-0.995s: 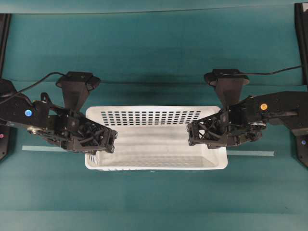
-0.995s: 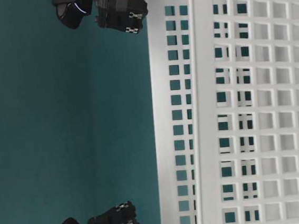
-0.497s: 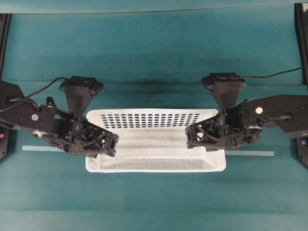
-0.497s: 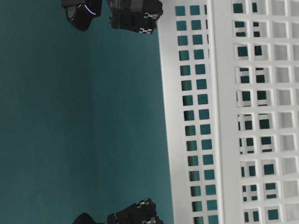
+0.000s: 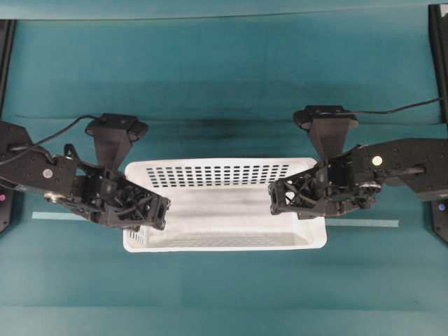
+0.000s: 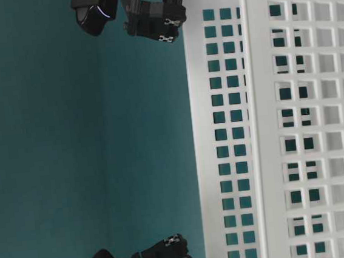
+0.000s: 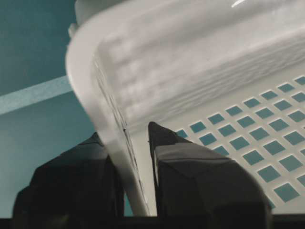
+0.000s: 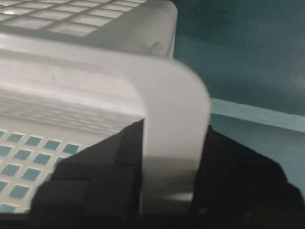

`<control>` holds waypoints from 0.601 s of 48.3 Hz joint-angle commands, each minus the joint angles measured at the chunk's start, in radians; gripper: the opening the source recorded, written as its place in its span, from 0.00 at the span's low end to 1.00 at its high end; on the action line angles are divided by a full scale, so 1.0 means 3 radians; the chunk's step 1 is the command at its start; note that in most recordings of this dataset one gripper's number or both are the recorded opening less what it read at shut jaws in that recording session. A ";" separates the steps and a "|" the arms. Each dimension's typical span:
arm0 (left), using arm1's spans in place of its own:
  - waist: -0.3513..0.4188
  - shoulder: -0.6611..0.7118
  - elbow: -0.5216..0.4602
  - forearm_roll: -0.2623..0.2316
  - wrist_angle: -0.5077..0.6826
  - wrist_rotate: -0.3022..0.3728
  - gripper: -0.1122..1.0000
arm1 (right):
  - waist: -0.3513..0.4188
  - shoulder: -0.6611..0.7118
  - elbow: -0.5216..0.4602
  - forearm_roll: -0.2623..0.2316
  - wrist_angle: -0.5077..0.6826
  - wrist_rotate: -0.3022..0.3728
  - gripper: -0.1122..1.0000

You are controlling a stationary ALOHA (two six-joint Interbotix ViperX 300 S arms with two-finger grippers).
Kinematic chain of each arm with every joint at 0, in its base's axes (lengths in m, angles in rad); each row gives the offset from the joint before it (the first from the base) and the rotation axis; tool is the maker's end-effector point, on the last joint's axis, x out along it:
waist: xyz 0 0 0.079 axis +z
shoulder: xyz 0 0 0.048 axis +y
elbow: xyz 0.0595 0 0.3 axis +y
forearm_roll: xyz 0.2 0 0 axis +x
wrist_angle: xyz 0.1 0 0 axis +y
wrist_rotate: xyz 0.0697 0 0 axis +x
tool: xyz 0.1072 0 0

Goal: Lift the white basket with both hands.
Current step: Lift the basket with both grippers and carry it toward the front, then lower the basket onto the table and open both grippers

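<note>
each gripper, left (image 5: 155, 212) and right (image 5: 278, 198), clamps the white basket's (image 5: 224, 204) end wall over teal table (image 5: 224, 91).

A teal tabletop (image 5: 224, 84) fills the overhead view. On it lies a thin pale tape strip (image 5: 364, 223) (running level, its middle hidden), its ends showing toward the left and right edges. Dark frame rails (image 5: 439, 42) flank the tabletop's sides.

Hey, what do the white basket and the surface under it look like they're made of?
White basket: likely molded plastic with a smooth, slightly glossy finish; it has a rolled rim and neat rows of small rectangular slots. Table surface: matte teal, possibly fabric or a mat, with faint creases; its material cannot be told for sure.
</note>
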 commanded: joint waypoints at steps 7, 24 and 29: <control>0.0026 -0.0020 -0.0041 0.0056 -0.0092 0.0169 0.44 | 0.0097 0.0072 -0.0005 -0.0015 -0.0102 0.0097 0.59; 0.0015 -0.0112 -0.0026 0.0051 -0.0072 0.0174 0.91 | 0.0082 0.0015 -0.0015 -0.0051 -0.0041 0.0199 0.96; 0.0005 -0.0225 -0.0010 0.0051 -0.0020 0.0189 0.92 | 0.0066 -0.0138 -0.0020 -0.0092 0.0107 0.0194 0.96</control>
